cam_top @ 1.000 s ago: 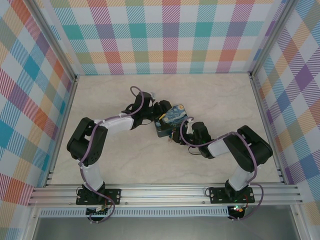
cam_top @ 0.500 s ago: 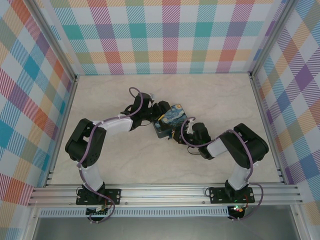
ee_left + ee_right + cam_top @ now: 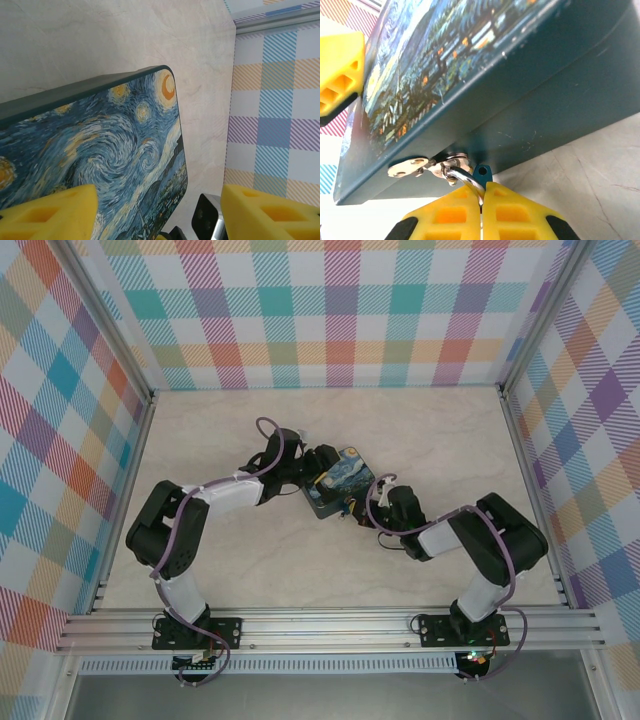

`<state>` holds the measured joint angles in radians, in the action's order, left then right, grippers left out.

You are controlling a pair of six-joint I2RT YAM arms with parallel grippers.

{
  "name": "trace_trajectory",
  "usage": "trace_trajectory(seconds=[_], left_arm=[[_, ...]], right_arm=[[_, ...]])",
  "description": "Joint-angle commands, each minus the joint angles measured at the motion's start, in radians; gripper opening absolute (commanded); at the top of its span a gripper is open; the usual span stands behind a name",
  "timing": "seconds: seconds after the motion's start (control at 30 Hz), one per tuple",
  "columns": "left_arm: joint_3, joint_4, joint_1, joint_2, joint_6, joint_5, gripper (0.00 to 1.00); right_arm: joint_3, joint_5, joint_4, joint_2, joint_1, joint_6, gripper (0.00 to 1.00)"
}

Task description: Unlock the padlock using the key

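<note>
The padlock hangs from the metal hasp (image 3: 410,166) on the front of a dark-blue starry-night tin (image 3: 340,480). Its silver shackle (image 3: 465,176) runs down between the yellow fingertips of my right gripper (image 3: 481,200), which is shut on it; the padlock's body is hidden by the pads. A small blue tab with a hole (image 3: 482,173) sits just behind the fingertips. The key is hidden. My left gripper (image 3: 160,215) stands open over the tin's lid (image 3: 100,150), at the tin's far left end (image 3: 312,465).
The tin rests mid-table on the pale marbled tabletop (image 3: 200,430). Checked walls (image 3: 340,310) and aluminium rails (image 3: 530,490) enclose the table on three sides. The two arms meet at the tin from left and right.
My right gripper's fingers have closed together onto the shackle. The tin and both grippers have shifted only slightly.
</note>
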<state>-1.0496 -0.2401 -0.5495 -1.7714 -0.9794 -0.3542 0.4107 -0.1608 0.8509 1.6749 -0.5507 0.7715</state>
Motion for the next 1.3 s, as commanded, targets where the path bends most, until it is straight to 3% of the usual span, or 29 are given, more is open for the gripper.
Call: trace_trajectory(seconds=[0.0,0.33,0.53,0.67,0.93,1.27], left_arm=[[0.052,0.108,-0.010,0.003,0.009,0.020,0.66],[0.076,0.105,-0.010,0.019,0.009,0.033,0.66],[0.070,0.137,0.003,0.031,0.027,0.046,0.67],[0.077,0.149,0.029,0.045,0.037,0.045,0.67],[0.034,0.192,0.096,0.041,0.081,0.035,0.67],[-0.098,0.250,0.140,0.036,0.158,-0.006,0.78]], right_arm=[[-0.010,0.035,-0.017,-0.038,0.018,0.014,0.08],[0.014,0.018,-0.075,-0.069,0.043,0.027,0.08],[-0.006,0.035,-0.212,-0.172,0.055,-0.053,0.09],[0.011,0.007,-0.418,-0.282,0.058,-0.128,0.10],[0.042,-0.130,-0.787,-0.512,0.058,-0.270,0.10],[0.021,-0.424,-0.904,-0.526,0.055,-0.220,0.10]])
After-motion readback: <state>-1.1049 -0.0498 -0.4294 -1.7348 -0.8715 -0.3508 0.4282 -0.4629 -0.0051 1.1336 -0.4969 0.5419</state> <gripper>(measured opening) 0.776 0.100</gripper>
